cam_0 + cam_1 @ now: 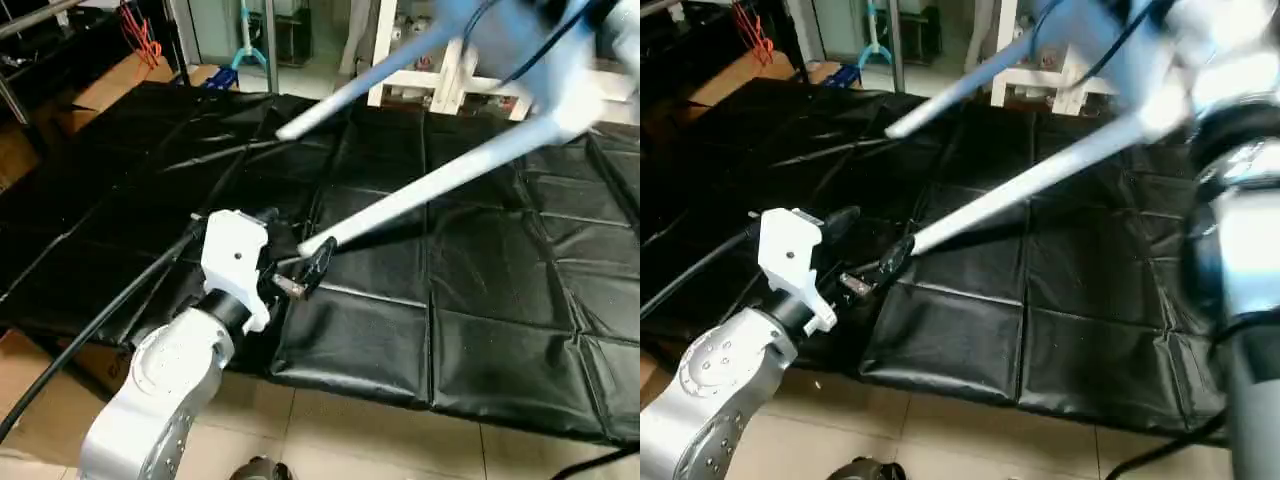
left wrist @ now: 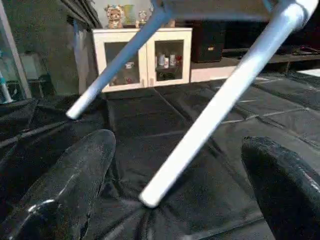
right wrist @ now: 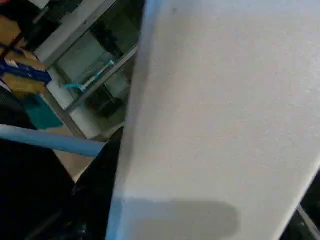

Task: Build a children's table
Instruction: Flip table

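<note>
The children's table is tipped in the air at the upper right, its white tabletop (image 1: 520, 45) blurred. Two white legs slant down toward me, the nearer leg (image 1: 450, 175) and the farther leg (image 1: 350, 95). The nearer leg's tip (image 2: 150, 196) ends well above the black mat, in front of my left gripper's fingers (image 2: 65, 190). My left gripper (image 1: 295, 245) is open, short of that tip, without touching it. My right arm (image 1: 1240, 260) reaches up to the tabletop, whose white surface (image 3: 225, 110) lies right against the right wrist camera. My right gripper is shut on the tabletop's edge.
A black padded mat (image 1: 500, 300) covers the work area, with beige floor tiles (image 1: 350, 440) along its near edge. A white glass-door cabinet (image 2: 145, 55) stands beyond the mat. Cardboard (image 1: 110, 85) and metal stands lie at the far left.
</note>
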Controlling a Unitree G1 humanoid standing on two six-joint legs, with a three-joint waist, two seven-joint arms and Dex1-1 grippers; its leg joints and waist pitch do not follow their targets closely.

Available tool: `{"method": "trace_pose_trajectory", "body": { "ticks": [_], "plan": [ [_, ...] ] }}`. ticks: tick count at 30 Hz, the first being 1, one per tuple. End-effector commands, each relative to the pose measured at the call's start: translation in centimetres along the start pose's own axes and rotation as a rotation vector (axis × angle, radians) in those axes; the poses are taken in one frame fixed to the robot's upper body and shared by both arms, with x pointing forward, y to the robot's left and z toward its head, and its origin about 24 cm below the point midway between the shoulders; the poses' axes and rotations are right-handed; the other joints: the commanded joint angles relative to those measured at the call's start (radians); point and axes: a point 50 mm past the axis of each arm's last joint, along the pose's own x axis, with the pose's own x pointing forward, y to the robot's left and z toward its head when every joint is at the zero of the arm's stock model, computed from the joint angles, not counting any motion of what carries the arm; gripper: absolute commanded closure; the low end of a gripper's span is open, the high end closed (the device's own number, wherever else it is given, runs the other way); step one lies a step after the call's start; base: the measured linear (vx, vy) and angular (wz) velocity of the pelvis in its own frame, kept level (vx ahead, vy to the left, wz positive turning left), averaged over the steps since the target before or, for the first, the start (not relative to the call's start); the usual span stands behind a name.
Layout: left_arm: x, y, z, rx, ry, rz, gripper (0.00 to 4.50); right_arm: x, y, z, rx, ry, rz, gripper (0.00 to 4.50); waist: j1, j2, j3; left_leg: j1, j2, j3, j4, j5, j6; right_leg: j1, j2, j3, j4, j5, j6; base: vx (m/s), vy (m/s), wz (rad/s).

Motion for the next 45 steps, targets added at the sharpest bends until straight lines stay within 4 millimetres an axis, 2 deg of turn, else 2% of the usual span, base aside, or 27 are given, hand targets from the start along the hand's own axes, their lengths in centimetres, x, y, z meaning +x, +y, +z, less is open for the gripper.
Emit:
{"method": "trace_pose_trajectory", "body": {
  "ticks": [1,5,9,11,12,13,14,15,16,18,20,21,23,24,25,28,33,35,37,38,39,40,41,42,43,44,45],
  "plan": [
    [0.1,-0.3,0.5,0.011,-0.016,-0.017,0.0,0.0,0.1,0.8,-0.234,0.02,0.081,2.57,-0.013,-0.027,-0.064,0.06,0.081,-0.054,-0.084,-0.422,-0.054,0.005,-0.041,0.024,-0.072,-0.236,-0.15,0.0,0.0,0.0],
    [0.2,-0.1,0.9,0.025,-0.032,-0.001,0.0,0.0,-0.1,1.0,-0.284,0.048,0.098,2.57,-0.017,-0.028,-0.062,0.063,0.082,-0.056,-0.087,-0.459,-0.072,-0.001,-0.039,0.024,-0.074,-0.257,-0.14,0.0,0.0,0.0],
    [0.5,1.0,2.3,0.096,-0.078,0.07,0.0,0.0,-0.4,1.2,-0.362,0.085,0.117,2.57,-0.018,-0.028,-0.059,0.077,0.082,-0.059,-0.089,-0.549,-0.114,-0.014,-0.034,0.025,-0.079,-0.3,-0.122,0.0,0.0,0.0],
    [0.6,1.4,2.8,0.128,-0.09,0.094,0.0,0.0,-0.6,1.3,-0.379,0.09,0.116,2.57,-0.02,-0.028,-0.057,0.074,0.083,-0.062,-0.093,-0.569,-0.126,-0.013,-0.033,0.024,-0.077,-0.298,-0.121,0.0,0.0,0.0],
    [0.7,2.0,3.5,0.175,-0.102,0.136,0.0,0.0,-0.8,1.5,-0.404,0.099,0.112,2.57,-0.021,-0.031,-0.057,0.075,0.082,-0.062,-0.092,-0.581,-0.132,-0.015,-0.036,0.026,-0.078,-0.304,-0.117,0.0,0.0,0.0],
    [0.7,2.6,4.2,0.212,-0.111,0.178,0.0,-0.1,-1.1,1.6,-0.422,0.106,0.111,2.57,-0.022,-0.03,-0.056,0.076,0.082,-0.064,-0.094,-0.597,-0.144,-0.016,-0.033,0.025,-0.076,-0.319,-0.109,0.0,0.0,0.0],
    [0.8,3.0,4.6,0.234,-0.116,0.206,0.0,-0.1,-1.2,1.7,-0.433,0.112,0.11,2.57,-0.02,-0.027,-0.059,0.082,0.081,-0.063,-0.093,-0.606,-0.151,-0.021,-0.033,0.025,-0.075,-0.321,-0.108,0.0,0.0,0.0],
    [0.8,3.3,5.1,0.252,-0.132,0.225,0.0,-0.1,-1.3,1.8,-0.451,0.123,0.116,2.57,-0.024,-0.03,-0.054,0.078,0.081,-0.066,-0.095,-0.627,-0.163,-0.02,-0.033,0.025,-0.077,-0.327,-0.105,0.0,0.0,0.0],
    [0.7,3.5,5.5,0.255,-0.147,0.234,0.0,-0.1,-1.3,1.8,-0.462,0.131,0.121,2.57,-0.024,-0.028,-0.054,0.078,0.081,-0.068,-0.096,-0.635,-0.168,-0.021,-0.034,0.025,-0.078,-0.333,-0.101,0.0,0.0,0.0],
    [0.7,3.1,6.9,0.186,-0.242,0.213,0.0,-0.2,-1.5,1.8,-0.498,0.154,0.132,2.57,-0.026,-0.031,-0.055,0.083,0.082,-0.07,-0.098,-0.667,-0.187,-0.023,-0.032,0.024,-0.077,-0.336,-0.1,0.0,0.0,0.0],
    [0.7,2.6,7.8,0.144,-0.3,0.174,0.0,-0.2,-1.6,1.9,-0.515,0.172,0.14,2.57,-0.028,-0.029,-0.055,0.082,0.083,-0.074,-0.103,-0.702,-0.206,-0.024,-0.028,0.02,-0.075,-0.327,-0.097,0.0,0.0,0.0],
    [0.8,2.3,7.9,0.145,-0.306,0.161,0.0,-0.2,-1.7,1.8,-0.523,0.183,0.142,2.57,-0.03,-0.033,-0.057,0.084,0.082,-0.073,-0.103,-0.72,-0.209,-0.026,-0.028,0.019,-0.075,-0.324,-0.096,0.0,0.0,0.0],
    [0.8,2.2,7.9,0.154,-0.299,0.155,0.0,-0.2,-1.7,1.7,-0.537,0.198,0.144,2.58,-0.033,-0.039,-0.056,0.079,0.082,-0.072,-0.103,-0.705,-0.202,-0.026,-0.03,0.019,-0.077,-0.309,-0.093,0.0,0.0,0.0],
    [0.8,2.1,7.9,0.156,-0.295,0.154,0.0,-0.2,-1.8,1.7,-0.543,0.207,0.144,2.59,-0.034,-0.043,-0.059,0.079,0.08,-0.069,-0.097,-0.686,-0.189,-0.025,-0.033,0.022,-0.077,-0.304,-0.093,0.0,0.0,0.0],
    [0.8,2.0,7.9,0.155,-0.292,0.155,0.0,-0.3,-1.8,1.6,-0.547,0.212,0.142,2.59,-0.036,-0.045,-0.055,0.076,0.08,-0.069,-0.097,-0.688,-0.181,-0.027,-0.033,0.023,-0.079,-0.325,-0.091,0.0,0.0,0.0],
    [0.8,2.0,7.8,0.152,-0.282,0.157,0.0,-0.3,-1.8,1.5,-0.547,0.217,0.149,2.59,-0.045,-0.045,-0.053,0.071,0.079,-0.074,-0.099,-0.718,-0.191,-0.023,-0.034,0.02,-0.078,-0.372,-0.079,0.0,0.0,0.0],
    [0.7,2.2,7.3,0.144,-0.257,0.151,0.0,-0.1,-1.2,1.4,-0.553,0.219,0.184,2.59,-0.047,-0.046,-0.049,0.077,0.078,-0.072,-0.099,-0.766,-0.193,-0.035,-0.027,0.016,-0.083,-0.408,-0.072,0.0,0.0,0.0],
    [0.7,2.1,7.2,0.14,-0.254,0.15,0.0,0.0,-1.1,1.4,-0.556,0.218,0.191,2.59,-0.047,-0.046,-0.048,0.078,0.078,-0.071,-0.1,-0.779,-0.195,-0.036,-0.026,0.014,-0.082,-0.416,-0.07,0.0,0.0,0.0],
    [0.7,2.0,7.2,0.136,-0.249,0.148,0.0,0.0,-0.9,1.4,-0.563,0.216,0.199,2.59,-0.047,-0.045,-0.045,0.078,0.079,-0.067,-0.107,-0.811,-0.201,-0.038,-0.019,0.007,-0.079,-0.438,-0.068,0.0,0.0,0.0],
    [0.7,2.0,7.2,0.136,-0.248,0.148,0.0,0.0,-0.9,1.5,-0.565,0.215,0.199,2.59,-0.046,-0.042,-0.044,0.073,0.08,-0.06,-0.12,-0.834,-0.209,-0.036,-0.009,-0.001,-0.069,-0.44,-0.072,0.0,0.0,0.0],
    [0.7,2.0,7.1,0.138,-0.242,0.147,0.0,0.0,-0.8,1.5,-0.527,0.201,0.209,2.24,-0.046,-0.042,-0.042,0.068,0.082,-0.054,-0.131,-0.848,-0.213,-0.033,-0.003,-0.007,-0.061,-0.439,-0.076,0.0,0.0,0.0],
    [0.7,2.0,7.1,0.138,-0.242,0.147,0.0,0.0,-0.8,1.5,-0.522,0.199,0.21,2.03,-0.039,-0.039,-0.041,0.052,0.088,-0.035,-0.158,-0.868,-0.22,-0.019,0.01,-0.02,-0.029,-0.425,-0.089,0.0,0.0,0.0],
    [0.7,2.0,7.1,0.138,-0.241,0.147,0.0,0.0,-0.8,1.5,-0.512,0.195,0.212,1.89,-0.034,-0.04,-0.04,0.04,0.091,-0.022,-0.176,-0.873,-0.221,-0.009,0.016,-0.026,-0.002,-0.411,-0.097,-0.06,-0.005,0.03],
    [0.7,2.0,7.1,0.138,-0.241,0.149,0.0,0.1,-0.7,1.7,-0.505,0.181,0.211,1.86,-0.014,-0.041,-0.042,0.021,0.092,0.014,-0.205,-0.852,-0.229,0.008,0.021,-0.031,0.05,-0.393,-0.109,-0.069,-0.038,0.16],
    [0.7,2.1,7.1,0.139,-0.24,0.152,0.0,0.2,-0.6,1.9,-0.501,0.17,0.218,1.76,-0.015,-0.067,-0.047,0.04,0.083,0.047,-0.178,-0.777,-0.225,-0.021,0.009,-0.015,0.021,-0.468,-0.116,-0.069,-0.038,0.16],
    [0.7,2.1,7.1,0.139,-0.24,0.152,0.0,0.2,-0.6,1.9,-0.501,0.17,0.218,1.76,-0.017,-0.086,-0.05,0.094,0.073,0.037,-0.088,-0.712,-0.209,-0.078,-0.032,0.011,-0.06,-0.599,-0.096,-0.011,-0.089,0.32],
    [0.6,2.2,7.1,0.144,-0.238,0.155,0.0,0.2,-0.5,2.1,-0.493,0.159,0.222,1.6,-0.03,-0.104,-0.037,0.173,0.049,-0.041,0.161,-0.488,-0.11,-0.166,-0.168,0.084,-0.212,-0.87,-0.028,0.0,0.0,0.0]
  ]
}}
